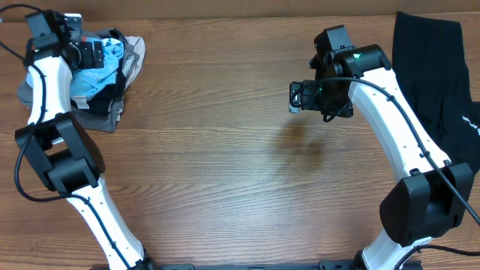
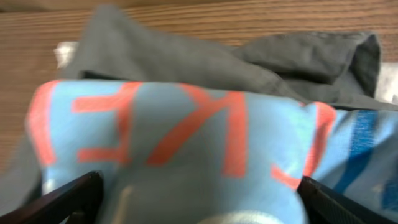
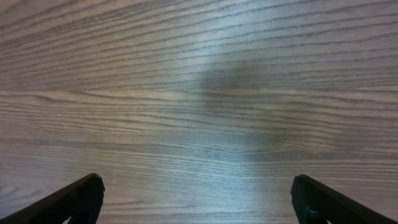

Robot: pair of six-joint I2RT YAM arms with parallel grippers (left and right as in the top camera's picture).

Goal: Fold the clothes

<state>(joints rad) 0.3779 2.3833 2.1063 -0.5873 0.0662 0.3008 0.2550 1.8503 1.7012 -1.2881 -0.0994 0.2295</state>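
At the lower edge of the overhead view, the two white arms rise from their bases over a brown wood-grain table (image 1: pixel 225 172). A little higher, right of centre, the right gripper (image 1: pixel 298 97) hangs over bare wood. In its wrist view the two dark fingers (image 3: pixel 74 199) stand wide apart and nothing is between them.

Further up, in the upper left corner, the left gripper (image 1: pixel 109 58) reaches into a crumpled pile of clothes (image 1: pixel 112 105). In its wrist view the jaws are spread wide too, at the lower corners of the frame. A bulge of the light blue T-shirt with red lettering (image 2: pixel 186 130) fills the gap between them. I cannot tell if the pads already press the cloth. Behind the shirt lies a wrinkled grey garment (image 2: pixel 186 56), touching it. At the upper right of the overhead view, a long black garment with small white lettering (image 1: pixel 427 67) lies flat, well apart from the pile.

The folding seems not yet begun. The risk I see is that the jaws close on the middle of the bulge and not on a hem. Then the shirt may come up bunched, or the grey garment touching it may be dragged along.
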